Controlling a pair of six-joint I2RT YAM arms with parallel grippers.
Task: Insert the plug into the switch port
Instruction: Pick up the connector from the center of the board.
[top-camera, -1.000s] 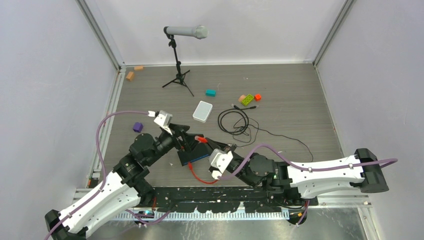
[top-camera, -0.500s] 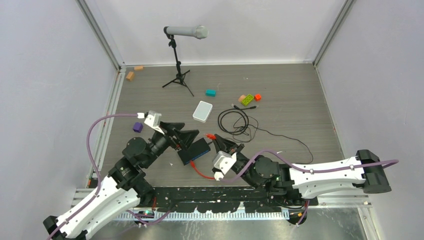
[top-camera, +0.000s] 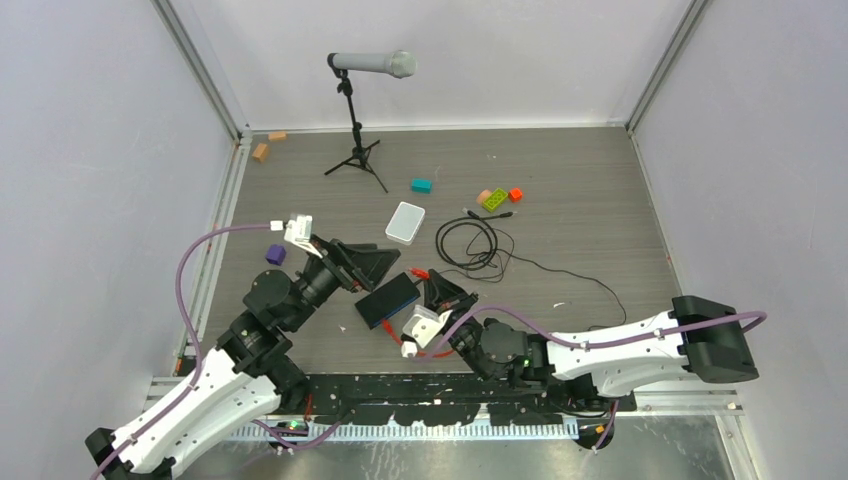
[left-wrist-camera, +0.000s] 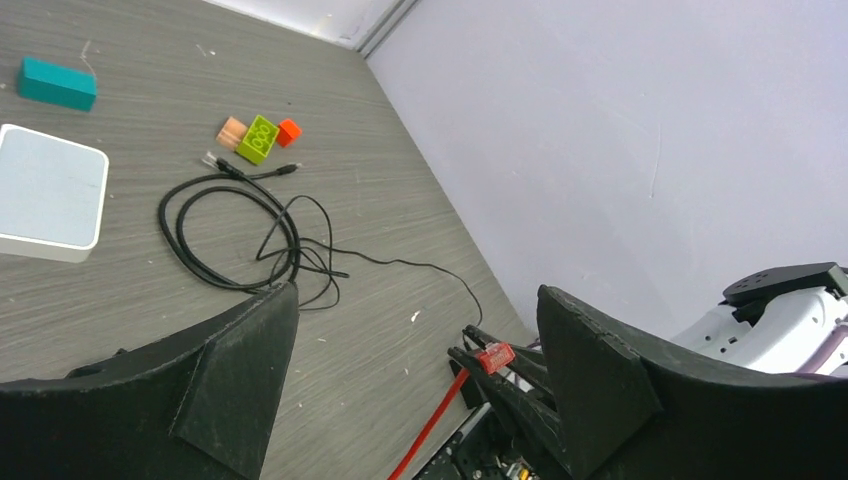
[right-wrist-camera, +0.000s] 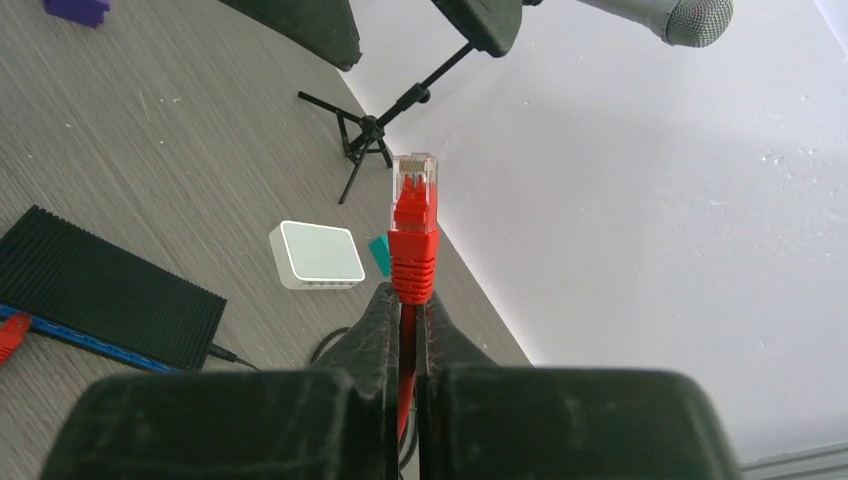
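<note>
The plug (right-wrist-camera: 415, 182), clear-tipped with a red boot, stands upright above my right gripper (right-wrist-camera: 408, 296), which is shut on the red cable just below the boot. From above, the right gripper (top-camera: 436, 290) holds the plug (top-camera: 421, 272) just right of the flat black box (top-camera: 390, 298). The switch port lies along the box's blue edge (right-wrist-camera: 75, 337), facing the near side; single sockets are too small to make out. My left gripper (top-camera: 368, 262) hangs open just left of the box, holding nothing. In the left wrist view, the plug (left-wrist-camera: 497, 356) shows between the wide-apart fingers (left-wrist-camera: 235, 385).
A white rounded box (top-camera: 405, 222) lies behind the black box, with a coiled black cable (top-camera: 470, 243) to its right. Small coloured blocks (top-camera: 496, 198), a teal block (top-camera: 421, 185) and a purple block (top-camera: 275, 254) are scattered. A microphone stand (top-camera: 357, 130) is at the back.
My left gripper has risen a little and opened wider. The right arm has lowered the plug and moved it slightly right.
</note>
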